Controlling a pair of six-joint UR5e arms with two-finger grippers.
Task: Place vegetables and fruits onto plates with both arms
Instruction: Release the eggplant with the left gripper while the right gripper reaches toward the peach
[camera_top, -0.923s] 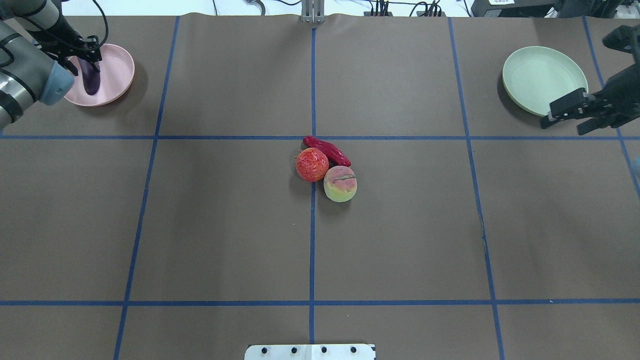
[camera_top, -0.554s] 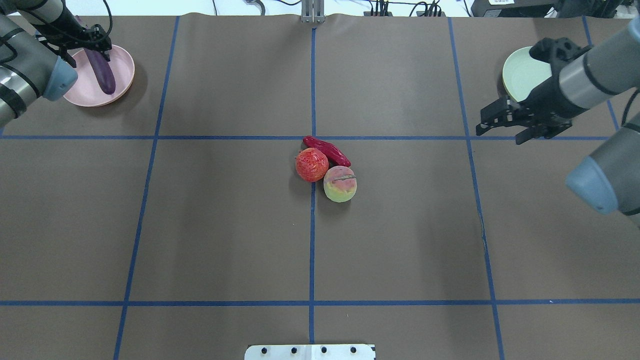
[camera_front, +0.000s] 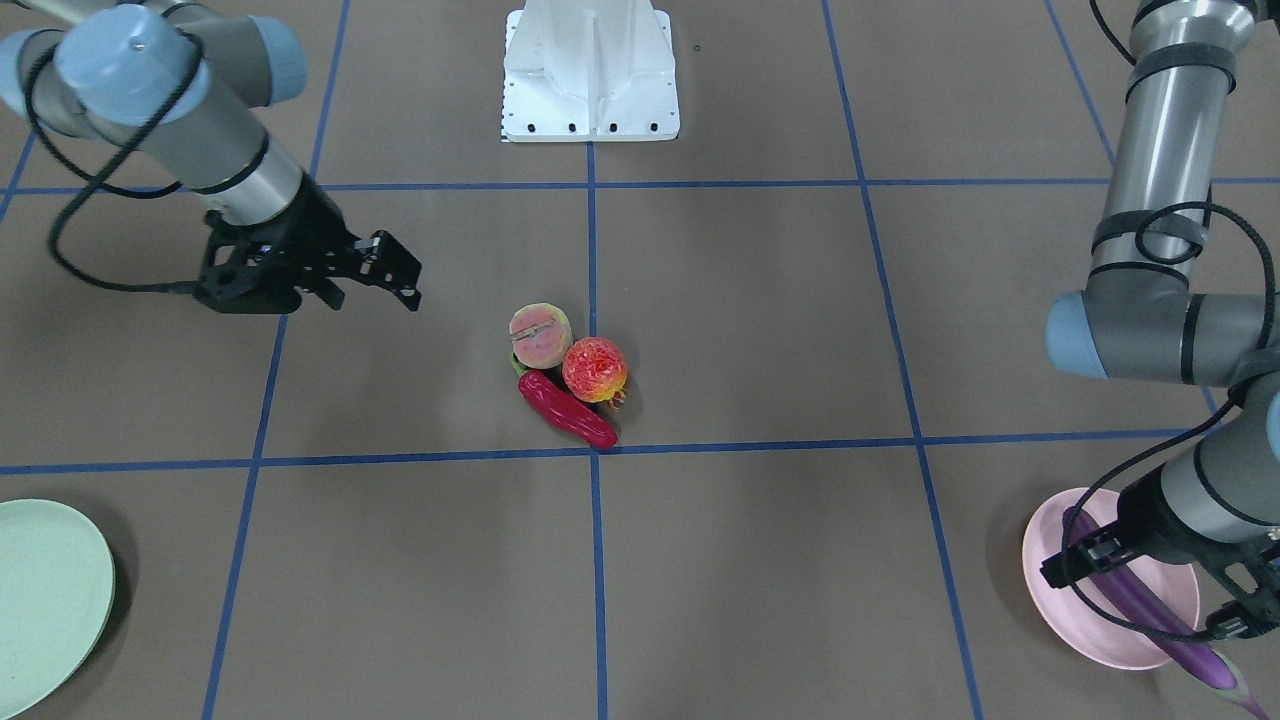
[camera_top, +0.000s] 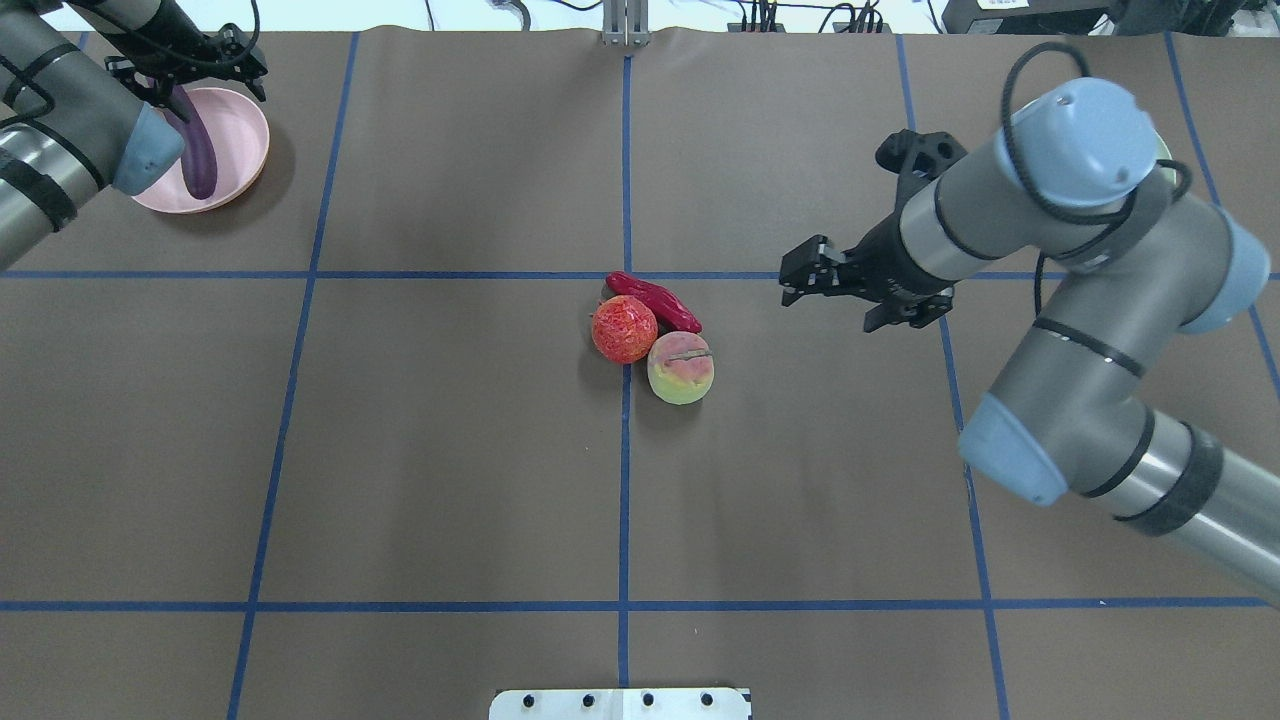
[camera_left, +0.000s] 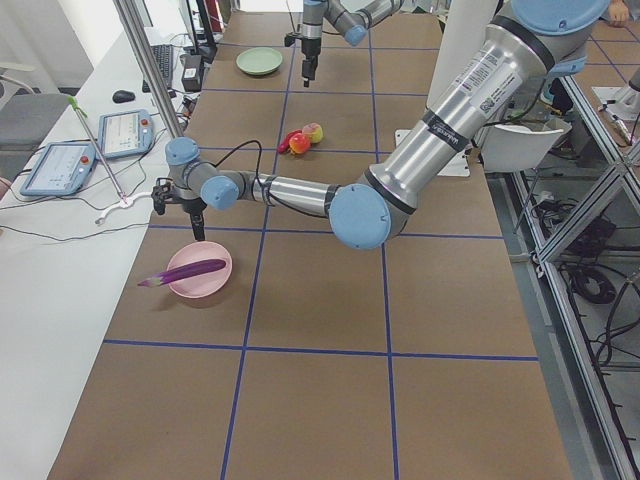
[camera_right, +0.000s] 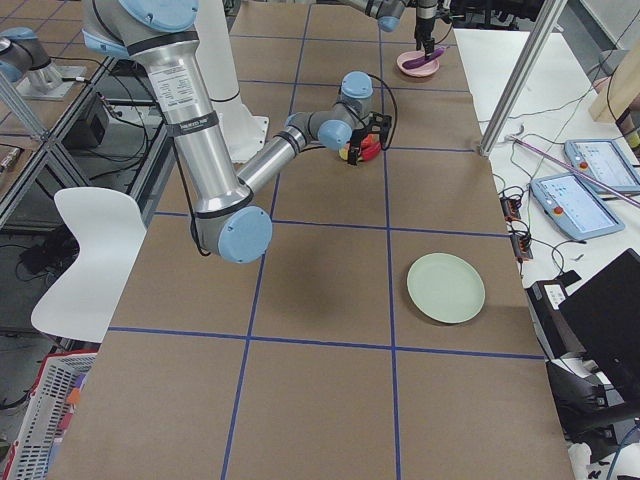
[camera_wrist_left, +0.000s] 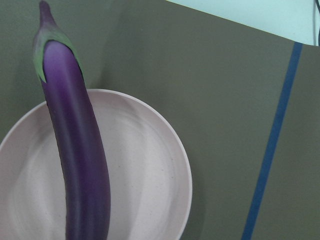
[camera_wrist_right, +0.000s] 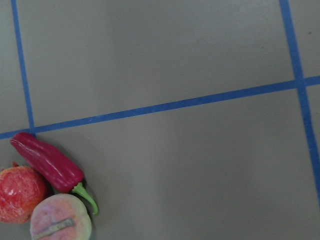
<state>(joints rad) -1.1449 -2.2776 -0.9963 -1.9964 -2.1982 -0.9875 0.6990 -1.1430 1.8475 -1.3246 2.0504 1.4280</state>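
Since a moment ago, a long swing of the right gripper (camera_top: 792, 283) inward over the table, and a lift of the left gripper (camera_top: 188, 78) off the eggplant (camera_top: 200, 160). Now released on the pink plate (camera_top: 245, 140). Lying flat across it, long axis running from the robot-side rim to the far rim. Stem end pointing away from the robot and jutting out past the far rim, blunt end inside the plate. Glossy, deep purple, gently curved, with a green cap at the stem end. Above the plate, left jaws spread wide to either side of the eggplant, clear of it. Right jaws parted too, empty, well apart from the pink plate. Also well apart from the plate, in one tight cluster: chili pepper (camera_top: 655, 300), pomegranate (camera_top: 624, 328), peach (camera_top: 680, 367).
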